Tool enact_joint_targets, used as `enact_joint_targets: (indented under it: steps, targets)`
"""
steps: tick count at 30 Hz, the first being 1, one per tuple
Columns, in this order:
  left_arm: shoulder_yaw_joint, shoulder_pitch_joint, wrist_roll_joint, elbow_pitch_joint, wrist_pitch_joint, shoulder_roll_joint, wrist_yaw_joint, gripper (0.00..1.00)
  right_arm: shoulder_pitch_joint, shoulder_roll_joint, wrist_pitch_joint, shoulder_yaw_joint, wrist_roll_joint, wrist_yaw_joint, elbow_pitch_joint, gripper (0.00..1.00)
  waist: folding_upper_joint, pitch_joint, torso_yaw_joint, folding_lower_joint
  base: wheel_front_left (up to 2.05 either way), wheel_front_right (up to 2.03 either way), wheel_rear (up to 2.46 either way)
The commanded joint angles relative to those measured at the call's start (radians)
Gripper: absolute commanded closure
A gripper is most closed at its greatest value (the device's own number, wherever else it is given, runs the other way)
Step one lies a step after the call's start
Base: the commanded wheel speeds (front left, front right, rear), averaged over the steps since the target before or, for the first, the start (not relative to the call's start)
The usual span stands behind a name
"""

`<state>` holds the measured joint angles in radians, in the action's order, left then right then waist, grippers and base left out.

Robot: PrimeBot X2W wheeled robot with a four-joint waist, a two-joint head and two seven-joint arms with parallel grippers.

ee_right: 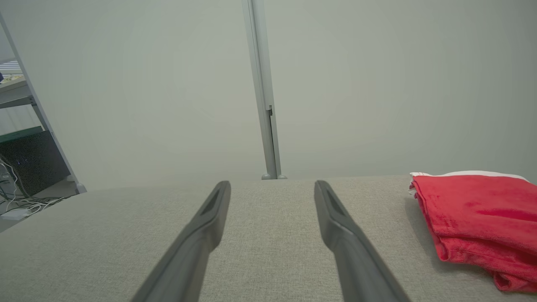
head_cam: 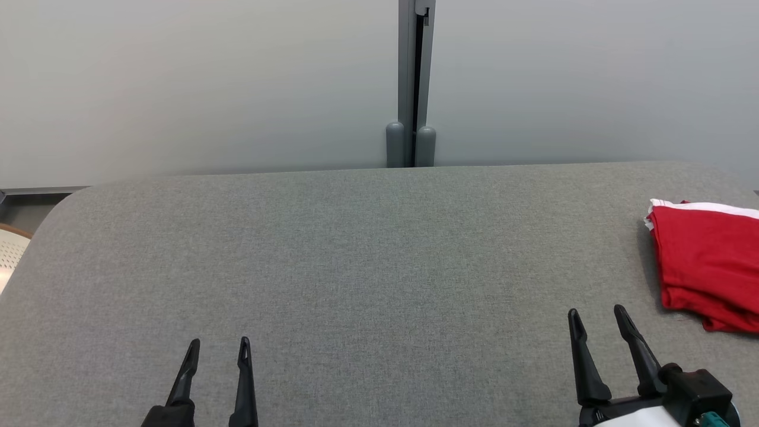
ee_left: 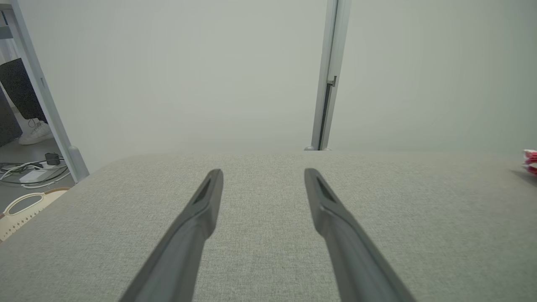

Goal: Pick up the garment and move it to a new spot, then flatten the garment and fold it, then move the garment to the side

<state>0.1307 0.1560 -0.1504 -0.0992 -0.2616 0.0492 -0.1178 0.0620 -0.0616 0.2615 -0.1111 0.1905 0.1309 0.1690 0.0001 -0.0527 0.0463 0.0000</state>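
The garment (head_cam: 708,261), red with a white band along its far edge, is lying in a folded stack at the right edge of the desk (head_cam: 356,249), partly running out of the head view. Judging by that neat stack parked off to one side, the folding and the move aside are looking done, and this is probably why both arms are sitting back by the near edge.

The left fingers (head_cam: 244,379) are standing spread and pinching nothing, hovering near the near-left part of the desk and pointing toward its far edge. The right fingers (head_cam: 635,344) are likewise spread and empty, near the near-right part, close to the garment's near corner but apart from it.

Beyond the far edge a pale partition is rising, with a grey post (head_cam: 410,83) at its middle. Off the left edge a cream perforated basket (ee_left: 25,207) is showing, with cables (ee_left: 29,172) and a white shoe (ee_left: 35,132) on the floor behind it. Nothing is lying between either arm and the garment.
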Motion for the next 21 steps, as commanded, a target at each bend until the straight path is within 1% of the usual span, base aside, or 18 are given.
enact_joint_targets:
  steps: [1, 2, 6, 21]
  targets:
    - [-0.005, -0.006, 0.001, 0.002, -0.004, 0.003, 0.002, 0.00, 0.004, -0.002, 0.004, -0.002, 0.003, -0.001, -0.002, 0.00, -0.0001, 0.000, 0.000, 0.0000, 0.00, 0.00, 0.00]
    - [-0.002, 0.000, -0.001, 0.001, 0.000, 0.000, 0.001, 1.00, 0.000, 0.000, 0.000, -0.001, 0.001, 0.000, 0.000, 1.00, -0.0001, 0.000, -0.001, 0.0000, 0.00, 0.00, 0.00]
    - [0.002, 0.009, -0.015, -0.022, 0.007, -0.003, 0.004, 1.00, 0.011, 0.006, -0.004, -0.001, 0.015, 0.000, 0.023, 1.00, -0.0001, 0.001, -0.001, 0.0000, 0.00, 0.00, 0.00]
    - [-0.026, -0.048, -0.325, -0.045, 0.063, 0.016, 0.051, 1.00, -0.027, -0.006, -0.066, 0.030, 0.310, 0.000, 0.032, 1.00, -0.0001, 0.008, -0.006, 0.0000, 0.00, 0.00, 0.00]
